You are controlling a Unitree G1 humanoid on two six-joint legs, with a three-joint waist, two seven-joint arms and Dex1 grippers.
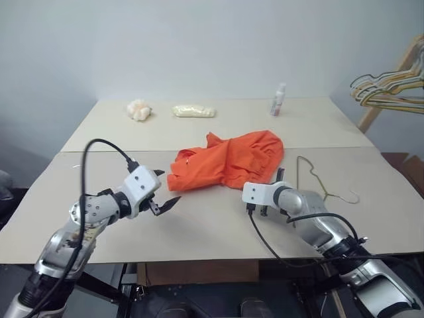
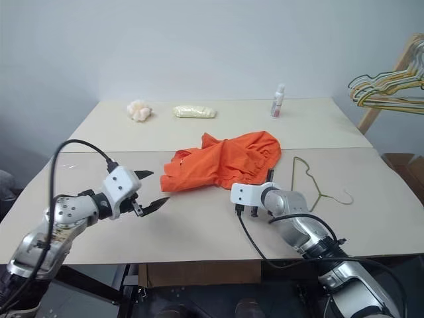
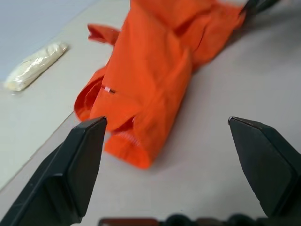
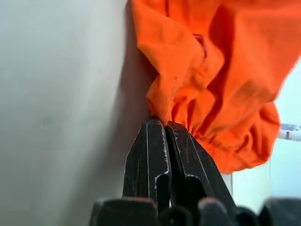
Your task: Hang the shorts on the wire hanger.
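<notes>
Pinching a gathered fold at the near edge of the crumpled orange shorts [image 1: 228,161], the right gripper [image 1: 279,175] has its jaws shut while the left gripper [image 1: 162,190] gapes empty beside them above the table [image 1: 212,225], the thin wire hanger [image 1: 318,179] lying just right.

Bare beige table [image 1: 199,232] near the front edge, crumpled orange cloth shorts [image 1: 228,160] mid-table, thin olive-yellow wire hanger [image 1: 318,180] just beside them on the right
</notes>
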